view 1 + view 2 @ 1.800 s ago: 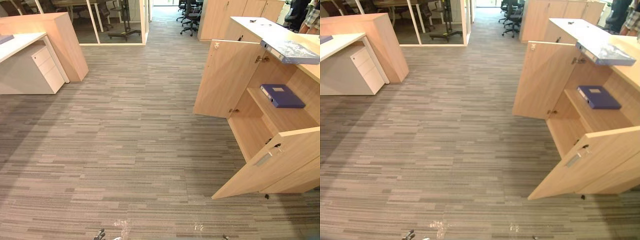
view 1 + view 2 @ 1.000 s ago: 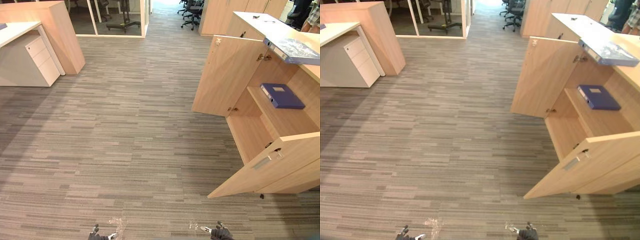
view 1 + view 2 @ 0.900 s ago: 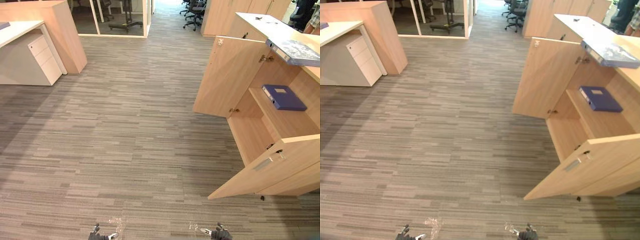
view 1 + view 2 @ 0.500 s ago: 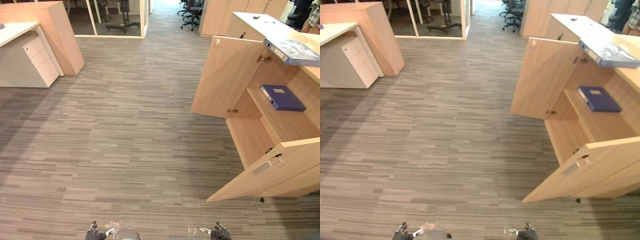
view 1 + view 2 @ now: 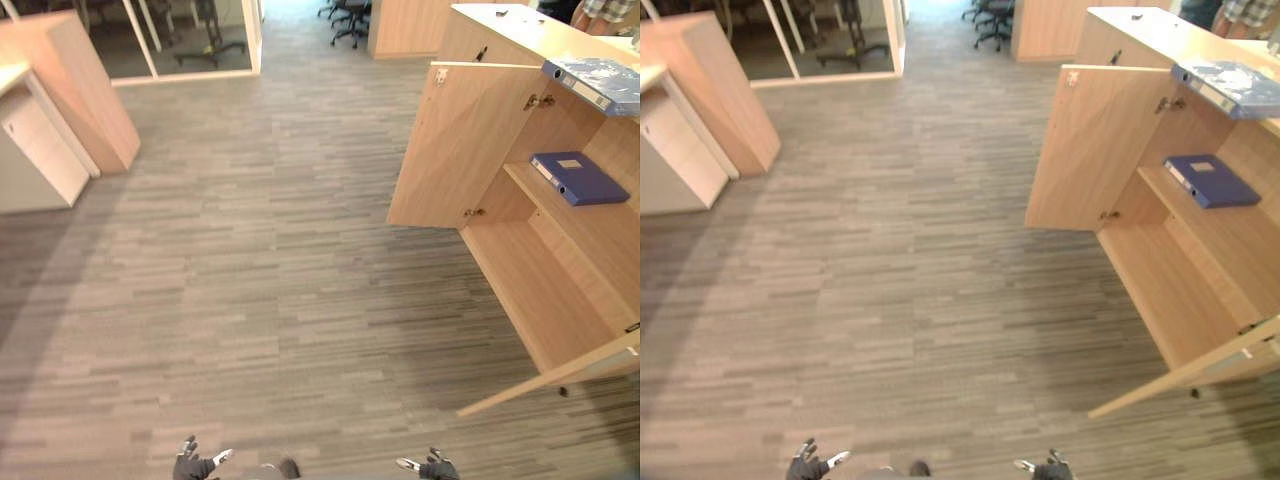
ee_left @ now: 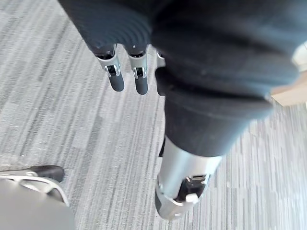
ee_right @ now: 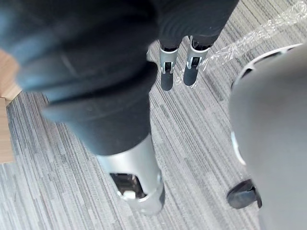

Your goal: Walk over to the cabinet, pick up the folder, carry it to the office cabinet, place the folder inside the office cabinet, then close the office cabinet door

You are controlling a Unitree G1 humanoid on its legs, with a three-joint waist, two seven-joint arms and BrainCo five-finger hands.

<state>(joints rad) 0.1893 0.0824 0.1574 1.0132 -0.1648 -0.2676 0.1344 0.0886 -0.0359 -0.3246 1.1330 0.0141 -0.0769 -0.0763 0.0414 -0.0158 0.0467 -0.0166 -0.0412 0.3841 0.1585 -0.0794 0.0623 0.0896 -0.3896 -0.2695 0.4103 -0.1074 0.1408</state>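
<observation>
Two folders are on record, both at the office cabinet (image 5: 520,35) on the robot's right. Item one is a pale blue folder (image 5: 600,84). It lies flat on the cabinet's top, with one end jutting past the edge above the open compartment. Item two is a dark blue folder (image 5: 579,177), flat on the upper shelf (image 5: 600,230) inside. The far door (image 5: 455,140) and the near door (image 5: 560,372) both stand wide open. Judged from this, the pale folder is the one to be stowed.

The left robot hand (image 5: 193,466) and the right robot hand (image 5: 436,466) sit low over the carpet (image 5: 260,270), well apart from the cabinet. In the wrist views the left fingers (image 6: 115,76) and the right fingers (image 7: 167,76) hang straight and slack, holding nothing.

Handling, as estimated: a stiff board binder, flat, fairly light unless it is full. The smooth cover is likely slippery. The best hold is at the overhanging end, thumb beneath and fingers on top. The second robot hand should steady the spine so the folder does not swing or slide off.
</observation>
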